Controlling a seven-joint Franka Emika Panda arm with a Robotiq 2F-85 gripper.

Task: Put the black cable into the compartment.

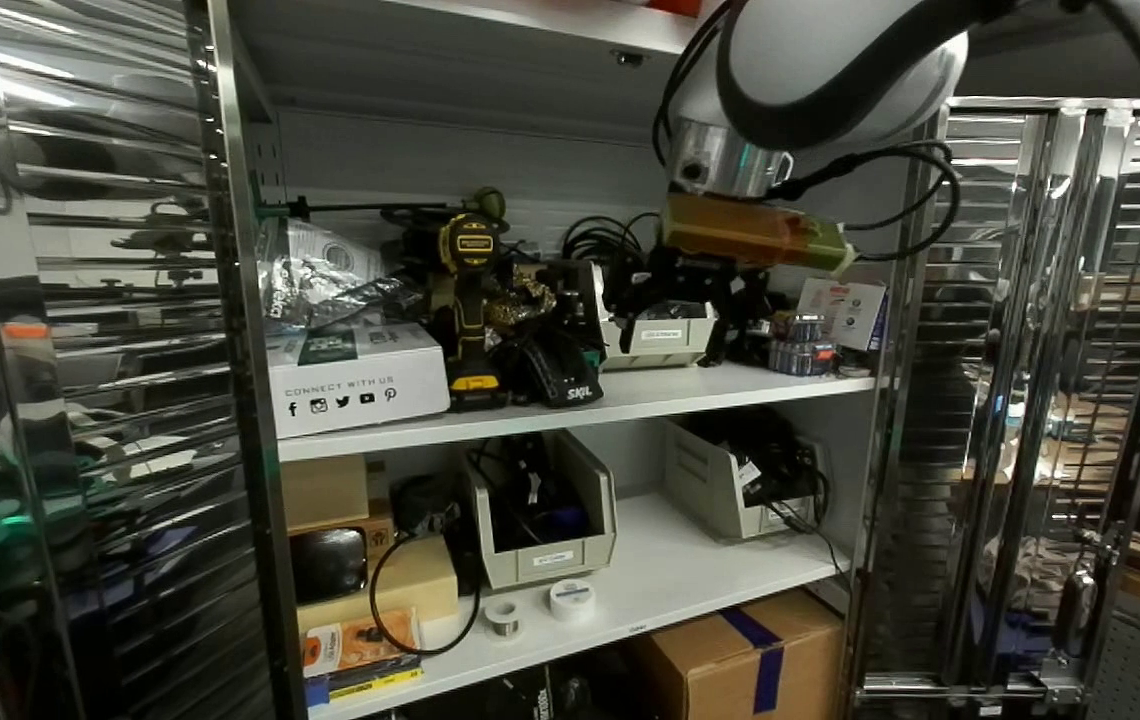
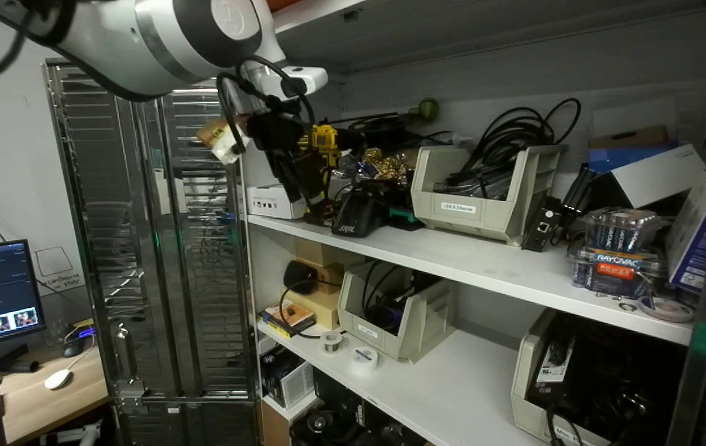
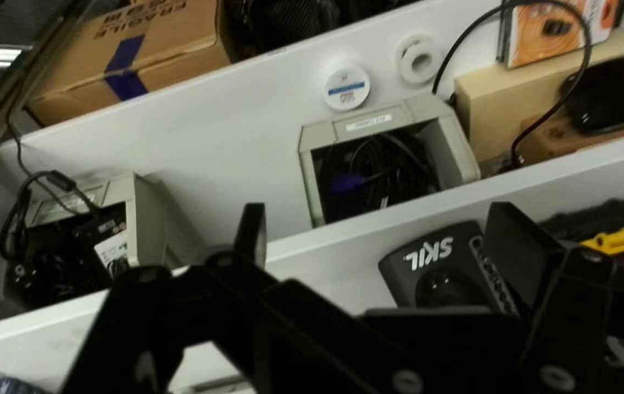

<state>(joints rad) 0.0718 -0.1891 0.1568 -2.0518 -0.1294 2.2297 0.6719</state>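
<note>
The gripper has its fingers wide apart, and in the wrist view the upper shelf shows its front edge slanting across the gap between them, a SKIL charger close behind that edge. Below, on the lower shelf, the middle bin stands well apart from the end bin, white surface between. Just beside the middle bin, the black cable, as best I can tell among several cords, loops out past a tan box.
</note>
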